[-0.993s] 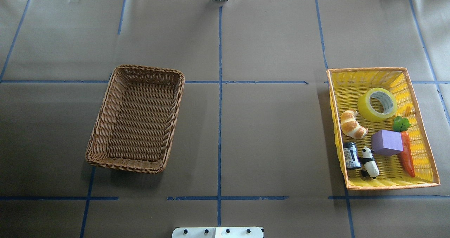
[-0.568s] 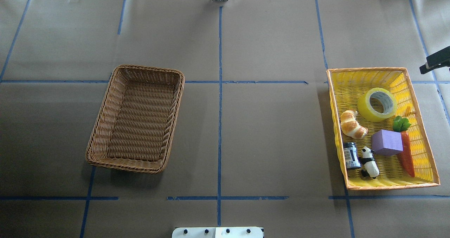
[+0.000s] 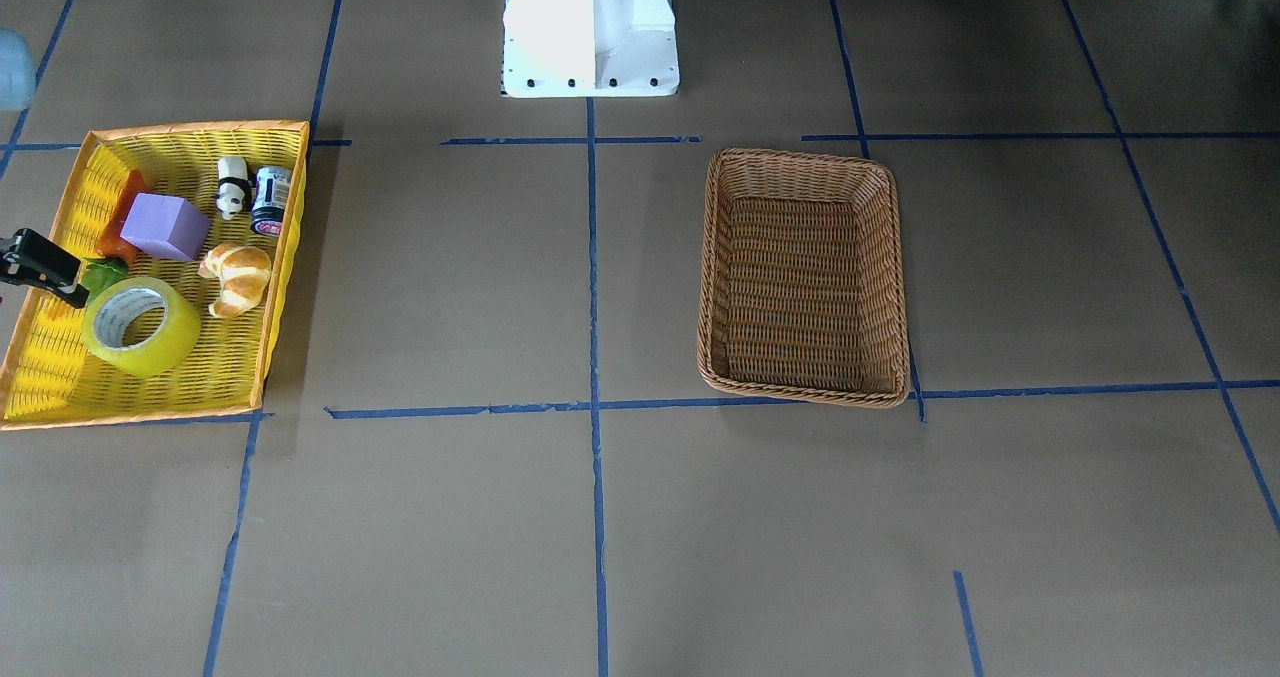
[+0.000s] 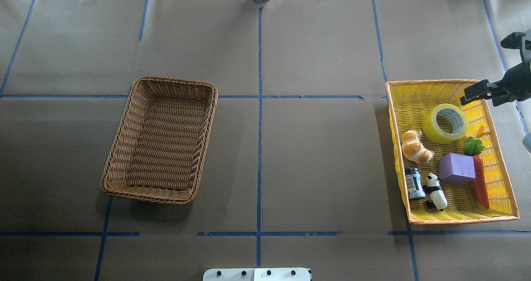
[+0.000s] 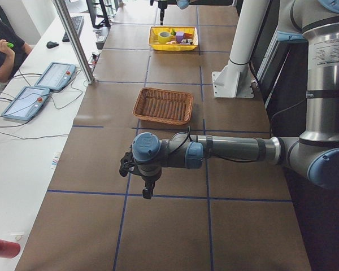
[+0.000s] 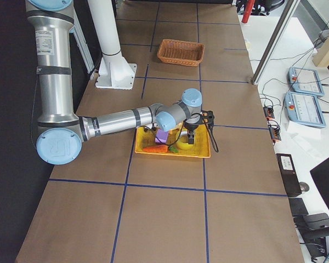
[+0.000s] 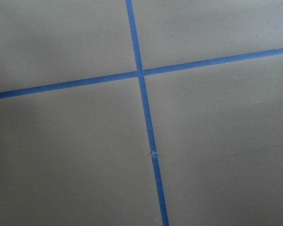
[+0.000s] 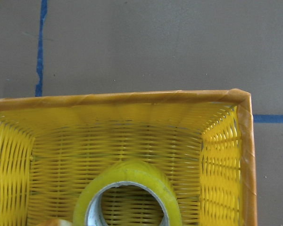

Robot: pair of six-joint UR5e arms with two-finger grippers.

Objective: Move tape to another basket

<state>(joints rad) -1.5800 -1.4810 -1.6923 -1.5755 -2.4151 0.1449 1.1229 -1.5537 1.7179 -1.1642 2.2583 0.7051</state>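
The tape (image 4: 445,123) lies in the far part of the yellow basket (image 4: 431,82), its grey-white core facing up and somewhat tilted. A toy croissant (image 4: 416,147), a purple block (image 4: 456,168) and a toy carrot (image 4: 479,181) sit close by on its near side. The right gripper (image 4: 471,94) hangs over the basket's far right corner, just beyond the roll and not touching it; I cannot tell whether its fingers are parted or closed. The step in hand looks like the approach for the pick. Next it would need to centre over the roll, descend and pinch one wall through the core, clear of the carrot leaves. The brown wicker basket (image 4: 124,144) sits well apart across the table. The left gripper (image 5: 147,191) hangs over bare table, its finger state unclear.
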